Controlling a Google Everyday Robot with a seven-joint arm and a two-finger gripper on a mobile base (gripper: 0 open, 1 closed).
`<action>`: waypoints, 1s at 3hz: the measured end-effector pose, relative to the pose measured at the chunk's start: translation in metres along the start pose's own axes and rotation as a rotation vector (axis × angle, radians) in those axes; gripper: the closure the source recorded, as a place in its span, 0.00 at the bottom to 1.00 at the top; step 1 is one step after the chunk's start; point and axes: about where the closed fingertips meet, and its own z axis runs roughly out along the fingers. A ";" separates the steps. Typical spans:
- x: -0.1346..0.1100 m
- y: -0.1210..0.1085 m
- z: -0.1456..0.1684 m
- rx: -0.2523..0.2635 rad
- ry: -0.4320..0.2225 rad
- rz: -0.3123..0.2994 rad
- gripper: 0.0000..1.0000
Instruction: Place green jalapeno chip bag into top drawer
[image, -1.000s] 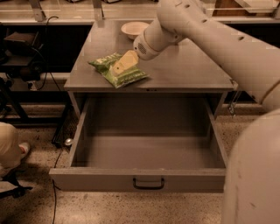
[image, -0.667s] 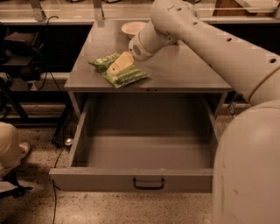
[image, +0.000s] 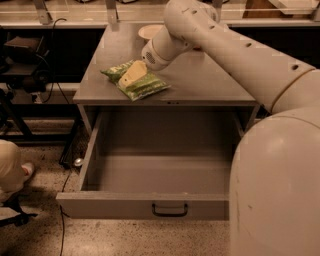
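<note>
The pincer (image: 132, 75) sits on the green jalapeno chip bag (image: 146, 88) (I cannot tell whether it is clamped or apart). The bag lies on the table (image: 210, 85), front-left. The arm (image: 235, 50) slants down from the right. Below, the top drawer (image: 145, 207) stands open.

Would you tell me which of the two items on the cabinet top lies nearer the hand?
The green jalapeno chip bag, near the front edge: the hand sits right over it. The white bowl stands farther back.
</note>
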 end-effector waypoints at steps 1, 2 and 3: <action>0.000 0.001 0.003 0.000 0.006 0.012 0.37; 0.004 0.006 -0.003 0.001 -0.008 0.059 0.68; 0.023 0.001 -0.021 0.009 -0.070 0.158 0.91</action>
